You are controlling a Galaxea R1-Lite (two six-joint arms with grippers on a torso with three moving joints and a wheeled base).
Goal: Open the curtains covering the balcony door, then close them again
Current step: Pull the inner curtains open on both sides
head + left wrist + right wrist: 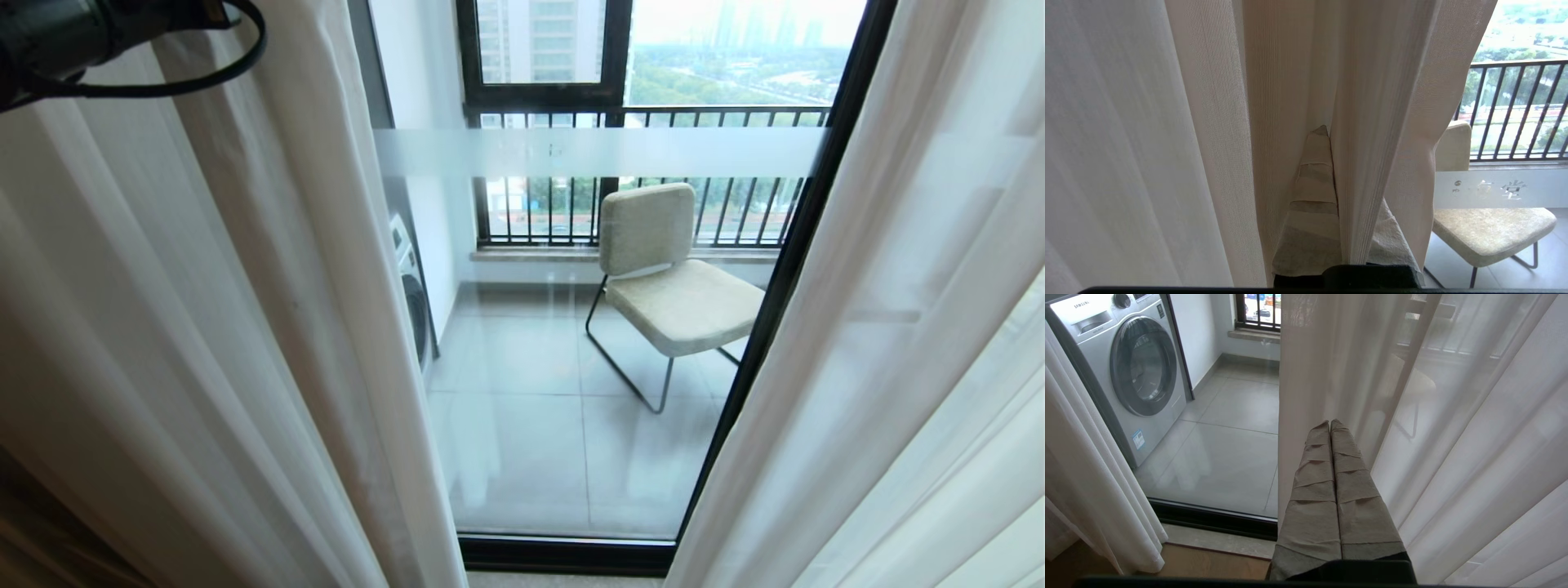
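Note:
The curtains hang parted as white sheers, one (204, 327) on the left and one (898, 327) on the right. Between them shows the balcony door (571, 457), glass with a frosted band (596, 153) and a black frame (784, 269). In the left wrist view my left gripper (1333, 139) is shut on a bunched pleat of the left sheer (1372, 122), which hides much of one taped finger. Only the left arm's black body (49, 41) shows in the head view's top corner. My right gripper (1330, 422) is shut on nothing, low beside the right sheer's edge (1306, 396).
Behind the glass stand a beige chair (669, 278) on a thin metal frame and a washing machine (1135, 371) against the left wall. A black barred railing (653, 118) runs under the outer windows. A stone sill (1216, 541) and wooden floor (1208, 563) lie below the door.

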